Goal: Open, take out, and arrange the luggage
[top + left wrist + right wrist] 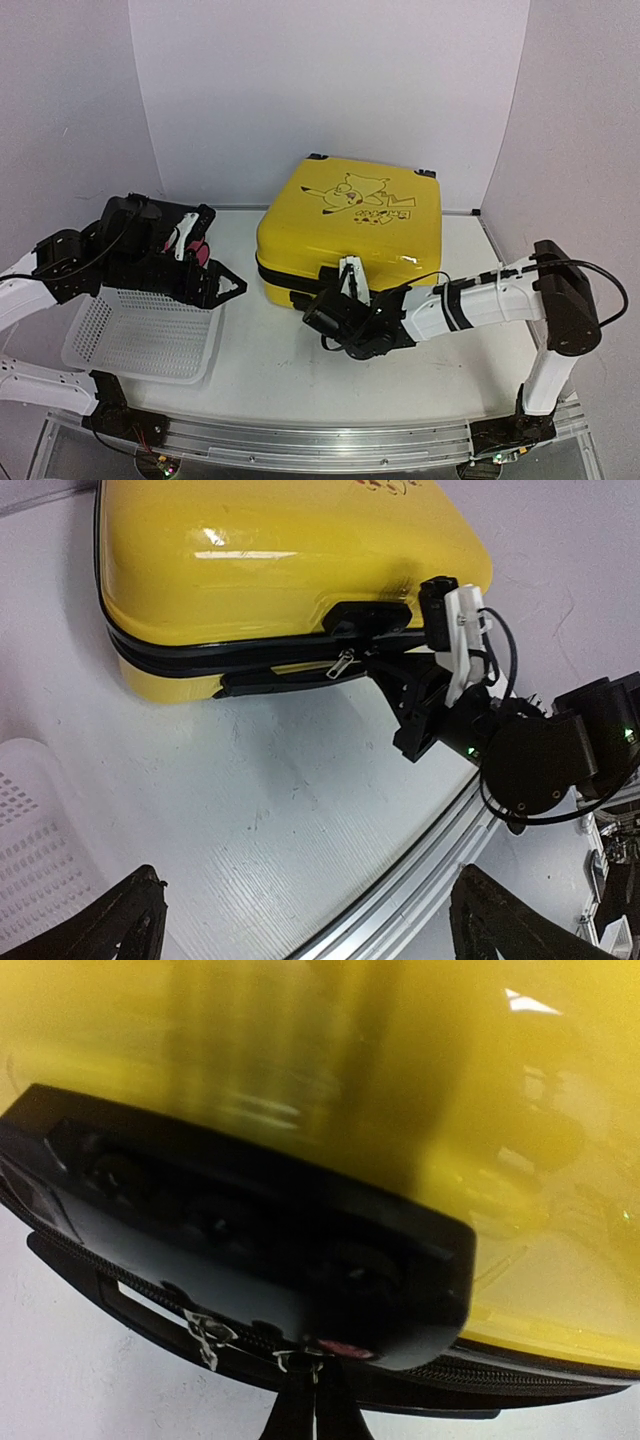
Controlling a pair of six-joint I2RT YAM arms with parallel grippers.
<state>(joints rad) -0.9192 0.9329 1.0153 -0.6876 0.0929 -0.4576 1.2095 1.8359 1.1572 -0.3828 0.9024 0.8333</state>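
- Luggage [350, 215] is laid flat on the table [290, 360], lid up, towards the back and middle, with its wheels [317, 157] at the far edge. It is closed, and the black zipper band [200, 652] is shut along all of the front that can be seen.
- A stiff, glossy shell is shown, so it is judged slippery for two fingers and too bulky to be lifted whole. Its weight cannot be told.
- Hold is best taken on the small parts: first the zipper pulls [205, 1335] hanging below the lock housing [250, 1240], then the rim of the lid.
- The right gripper [303, 1400] is set at the front edge just beneath the pulls, with its fingers drawn close together. Whether a pull is pinched cannot be told.
- The left gripper [224, 288] is spread wide over the far right corner of the white mesh basket [140, 365], and nothing is held in it.
- Nothing inside the luggage can be seen. Nothing is seen in the uncovered part of the basket, and the rest is hidden by the arm.
- A black item with pink [195, 245] is glimpsed behind the left arm. Whether it lies in the basket cannot be told.
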